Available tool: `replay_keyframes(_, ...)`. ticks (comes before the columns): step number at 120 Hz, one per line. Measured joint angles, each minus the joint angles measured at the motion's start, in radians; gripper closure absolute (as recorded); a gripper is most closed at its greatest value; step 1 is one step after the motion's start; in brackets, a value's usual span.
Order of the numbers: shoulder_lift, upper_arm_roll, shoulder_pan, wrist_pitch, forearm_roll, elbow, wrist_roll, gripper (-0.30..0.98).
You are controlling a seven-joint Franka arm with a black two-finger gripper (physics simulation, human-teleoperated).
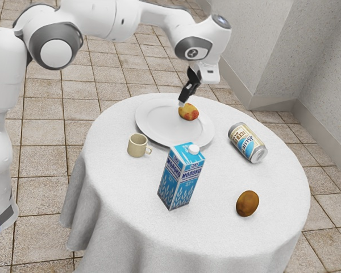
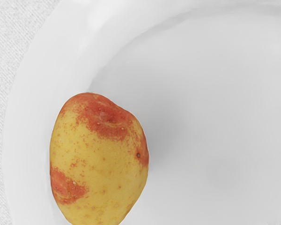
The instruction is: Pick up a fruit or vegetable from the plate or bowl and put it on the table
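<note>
Potato (image 2: 100,159) close below the claw (image 1: 182,103)

Beige tiled floor (image 1: 42,151), speckled pale walls (image 1: 298,45).

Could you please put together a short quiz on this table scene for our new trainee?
1. True or false: the drinks can lies on its side on the table.

2. Multiple choice: what rests on the white plate?
A) the mug
B) the brown oval item
C) the red-and-yellow potato

3. Fill in the blank with "upright" or "tipped over": the milk carton stands or lies ___.

Key: 1. True; 2. C; 3. upright
</note>
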Motion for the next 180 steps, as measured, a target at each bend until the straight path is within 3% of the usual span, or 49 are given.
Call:
replay_keyframes(60,0.104,-0.005,0.037,0.020,-0.046,0.099,0.164,0.00)
replay_keyframes(101,0.057,0.067,0.025,0.035,-0.148,0.031,0.199,0.00)
replay_keyframes(180,0.072,0.065,0.021,0.096,-0.201,-0.023,0.199,0.00)
